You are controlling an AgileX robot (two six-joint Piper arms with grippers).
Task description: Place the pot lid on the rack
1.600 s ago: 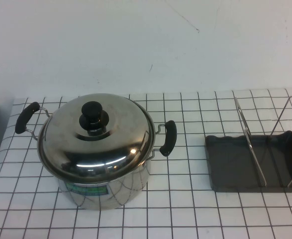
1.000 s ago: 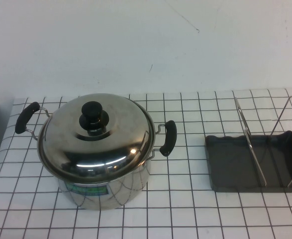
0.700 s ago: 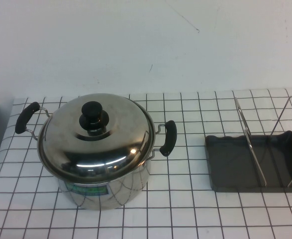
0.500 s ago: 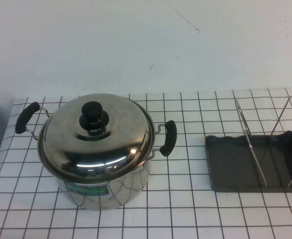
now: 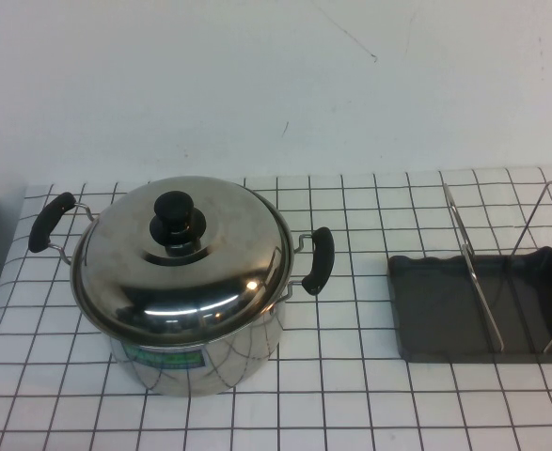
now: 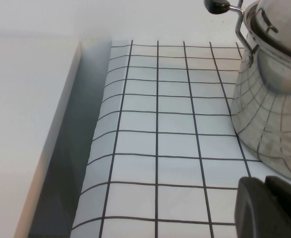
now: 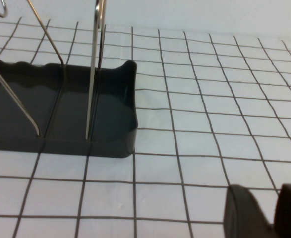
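A white wall backs a bench covered in white sheet with a black grid. At the left centre of the high view stands a steel pot with two black side handles, and the pot lid sits squarely on it, its black knob at the dome's centre. The rack, thin wire prongs in a dark grey tray, lies at the right edge of that frame, well apart from the pot.

Neither arm shows in the high view. The left gripper appears only at the lower right of its wrist view, low beside the pot wall, jaws together and empty. The right gripper sits at the lower right of its wrist view, near the tray's corner, jaws slightly apart and holding nothing.

The lid looks stiff, fairly light, and slick on its polished dome. The knob is probably the only sound place to take hold.
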